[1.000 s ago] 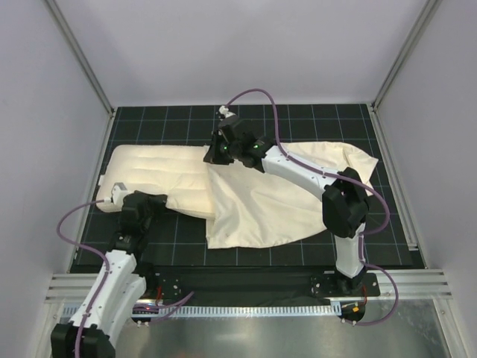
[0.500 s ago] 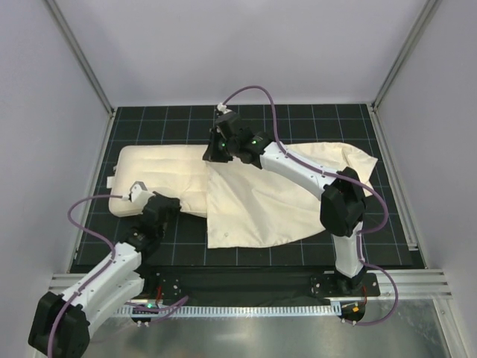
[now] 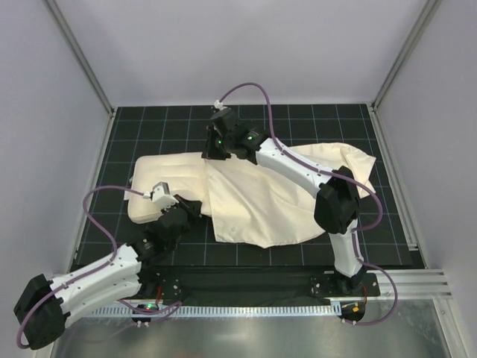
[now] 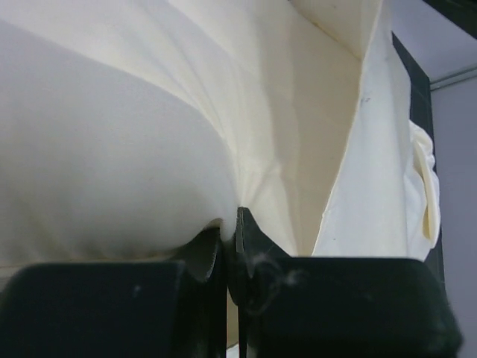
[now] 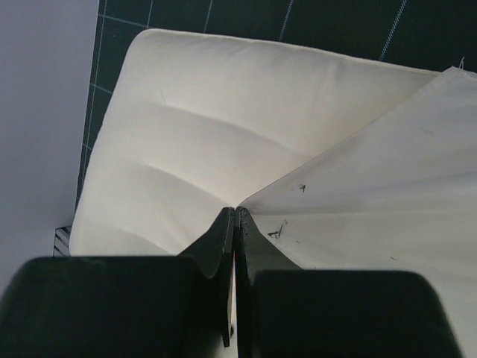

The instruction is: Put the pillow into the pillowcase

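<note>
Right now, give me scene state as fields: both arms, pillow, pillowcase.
left fingers: shut, pinching the pillow at its near edge
right fingers: shut on the pillowcase mouth edge, far side
pillow: lying on the mat, left part exposed, right end covered by pillowcase
pillowcase: wrinkled, spread to the right of the pillow
insertion: partial

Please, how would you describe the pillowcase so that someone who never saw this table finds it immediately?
On the black gridded mat, look at the right half. The pillowcase is the thin, flat, wrinkled cream sheet lying there, its left edge overlapping the pillow. Unlike that plump, quilted cushion, it lies limp.
</note>
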Controlling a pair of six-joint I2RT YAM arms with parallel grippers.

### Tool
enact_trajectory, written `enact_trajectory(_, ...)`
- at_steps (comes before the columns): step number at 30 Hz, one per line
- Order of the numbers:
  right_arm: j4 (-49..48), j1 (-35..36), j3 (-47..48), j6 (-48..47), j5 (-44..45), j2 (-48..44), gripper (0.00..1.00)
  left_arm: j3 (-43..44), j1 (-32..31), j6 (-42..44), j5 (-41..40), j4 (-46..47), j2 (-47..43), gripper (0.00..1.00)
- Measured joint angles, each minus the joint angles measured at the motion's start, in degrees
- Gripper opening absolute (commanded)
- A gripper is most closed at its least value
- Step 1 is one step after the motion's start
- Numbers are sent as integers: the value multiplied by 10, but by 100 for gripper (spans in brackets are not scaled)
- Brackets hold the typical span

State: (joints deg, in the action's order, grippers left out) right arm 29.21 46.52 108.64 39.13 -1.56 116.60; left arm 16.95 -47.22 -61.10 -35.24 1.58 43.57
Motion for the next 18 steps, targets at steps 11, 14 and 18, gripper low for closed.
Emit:
enact_trajectory(11,7,-19,-10,-5,-5,0,4,2,-94,17,-23,75,74,0)
enact_trajectory(14,9,-21,-20,-14,-5,-4,4,5,-103,14,-17,107,143,20)
enact_trajectory(18,5,-24,-70,-22,-6,-29,7,7,-110,14,-11,100,143,70)
